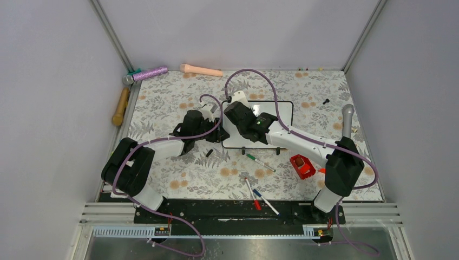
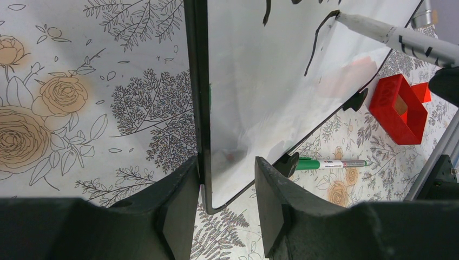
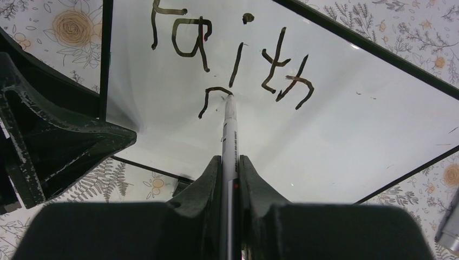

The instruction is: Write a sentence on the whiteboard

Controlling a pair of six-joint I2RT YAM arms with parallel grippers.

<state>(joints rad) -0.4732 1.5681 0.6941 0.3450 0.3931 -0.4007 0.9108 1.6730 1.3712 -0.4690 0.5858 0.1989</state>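
The whiteboard [image 1: 284, 116] lies mid-table, black-framed, with two small feet on its near edge. The sentence [image 3: 236, 65] reads "faith" in black, with a fresh "n" stroke starting a second line beneath it. My right gripper [image 3: 231, 162] is shut on a white-barrelled marker [image 3: 230, 124], whose tip touches the whiteboard [image 3: 335, 146] at that stroke. My left gripper [image 2: 227, 168] straddles the whiteboard's [image 2: 254, 97] near-left corner, one finger pressed on the left frame and the other meeting the near edge. The marker [image 2: 389, 35] shows in this view too. In the top view both grippers [image 1: 219, 135] [image 1: 234, 111] sit over the whiteboard's left half.
A red box [image 1: 302, 165] and a green marker [image 1: 260, 161] lie just in front of the whiteboard. Red [image 1: 251, 192] and blue [image 1: 265, 201] markers lie near the arm bases. A purple microphone [image 1: 146, 74], a pink toy [image 1: 200, 69] and a wooden handle [image 1: 120, 105] line the back left.
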